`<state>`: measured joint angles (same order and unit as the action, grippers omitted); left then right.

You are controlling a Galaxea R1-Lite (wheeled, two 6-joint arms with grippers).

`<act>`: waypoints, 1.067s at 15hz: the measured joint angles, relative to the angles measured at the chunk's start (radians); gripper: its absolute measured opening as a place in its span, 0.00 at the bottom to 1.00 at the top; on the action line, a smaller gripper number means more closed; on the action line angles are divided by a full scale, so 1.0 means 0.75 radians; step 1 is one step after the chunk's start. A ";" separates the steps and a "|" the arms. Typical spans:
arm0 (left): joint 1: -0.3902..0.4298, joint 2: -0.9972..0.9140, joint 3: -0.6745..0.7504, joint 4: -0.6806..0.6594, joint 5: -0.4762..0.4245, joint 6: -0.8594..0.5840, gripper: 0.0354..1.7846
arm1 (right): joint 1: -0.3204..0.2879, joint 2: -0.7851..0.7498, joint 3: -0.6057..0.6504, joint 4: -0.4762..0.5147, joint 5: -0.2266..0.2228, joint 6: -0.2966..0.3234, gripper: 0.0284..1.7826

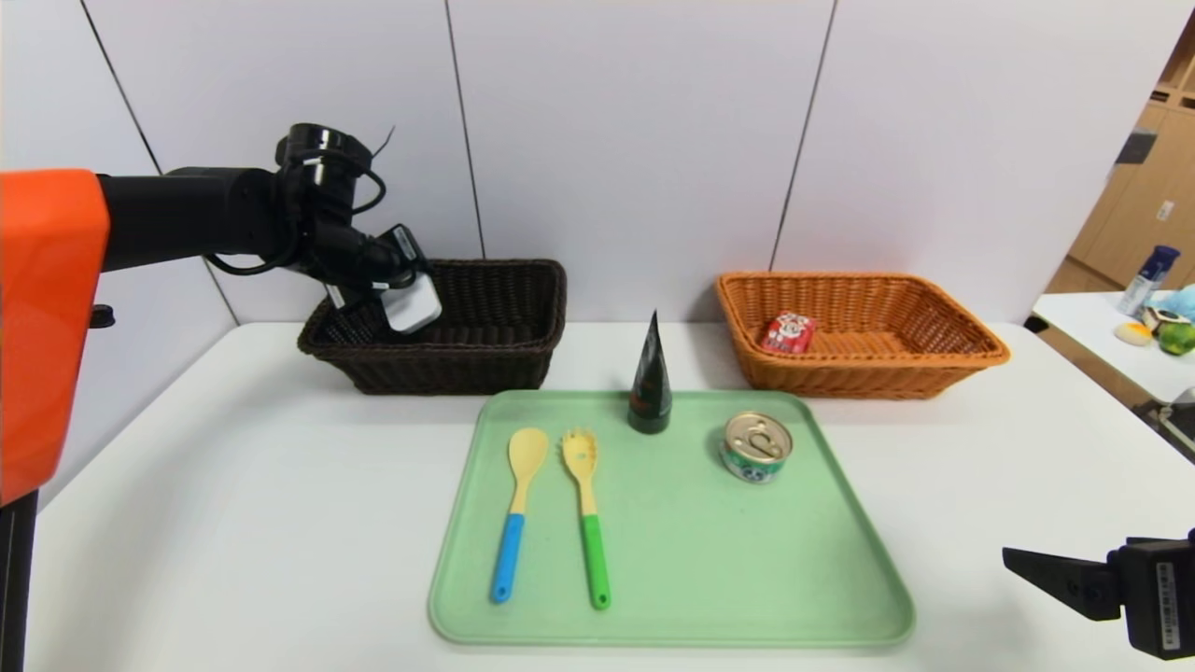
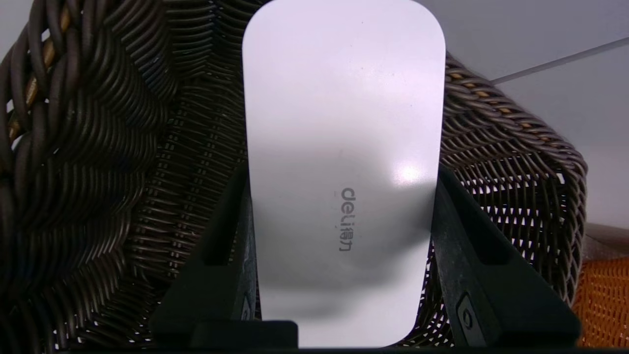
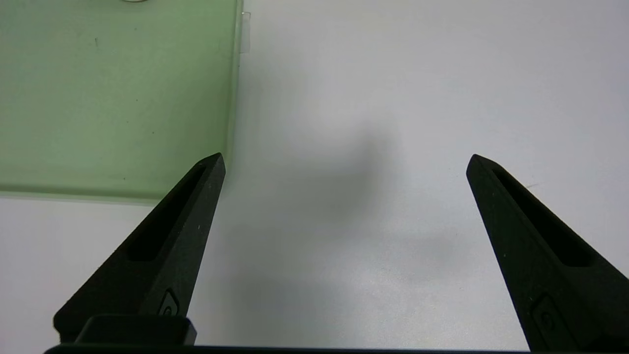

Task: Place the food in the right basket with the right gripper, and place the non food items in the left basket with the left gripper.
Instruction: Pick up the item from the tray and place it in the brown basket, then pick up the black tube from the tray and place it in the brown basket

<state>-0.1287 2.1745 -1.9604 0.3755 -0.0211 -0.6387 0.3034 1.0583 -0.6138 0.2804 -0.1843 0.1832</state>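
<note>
My left gripper point(image 1: 397, 313) is opening around the white rounded case point(image 1: 414, 303) and lets it go over the left end of the dark brown basket point(image 1: 467, 364). In the left wrist view the case point(image 2: 344, 123) sits between both fingers, with the basket's weave point(image 2: 98, 147) behind it. The red drink carton point(image 1: 789, 333) lies in the orange-tan basket point(image 1: 840, 378). On the green tray point(image 1: 709, 560) are the tin point(image 1: 756, 448), the upright dark green cone point(image 1: 651, 378), the yellow spoon point(image 1: 518, 504) and the yellow fork point(image 1: 585, 504). My right gripper point(image 1: 1013, 558) is open and empty over bare table point(image 3: 345, 158).
The tray's corner point(image 3: 98, 98) lies just beside my right gripper. A side table with a bottle point(image 1: 1148, 280) and toys stands at the far right. The wall runs close behind both baskets. The orange-tan basket's edge point(image 2: 602, 305) shows in the left wrist view.
</note>
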 joint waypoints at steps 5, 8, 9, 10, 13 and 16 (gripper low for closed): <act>0.006 0.019 -0.001 -0.001 -0.001 0.003 0.72 | 0.000 0.004 0.000 0.002 -0.001 0.000 0.95; 0.007 0.019 -0.002 -0.001 -0.001 0.002 0.80 | 0.000 0.003 0.001 0.002 -0.002 -0.001 0.95; 0.007 0.006 -0.002 0.001 -0.001 0.002 0.82 | 0.000 0.003 0.001 0.003 -0.002 -0.001 0.95; 0.004 -0.025 -0.002 0.003 -0.001 0.003 0.83 | 0.000 0.002 0.001 0.003 -0.002 -0.001 0.95; -0.107 -0.185 -0.003 0.027 -0.003 0.028 0.87 | 0.000 0.000 0.001 -0.007 -0.004 -0.002 0.95; -0.367 -0.346 0.022 0.072 0.009 0.035 0.90 | 0.000 -0.001 -0.004 -0.098 -0.003 -0.005 0.95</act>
<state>-0.4036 1.9151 -1.9436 0.4296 -0.0147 -0.6123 0.3034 1.0574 -0.6166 0.2068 -0.1866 0.1798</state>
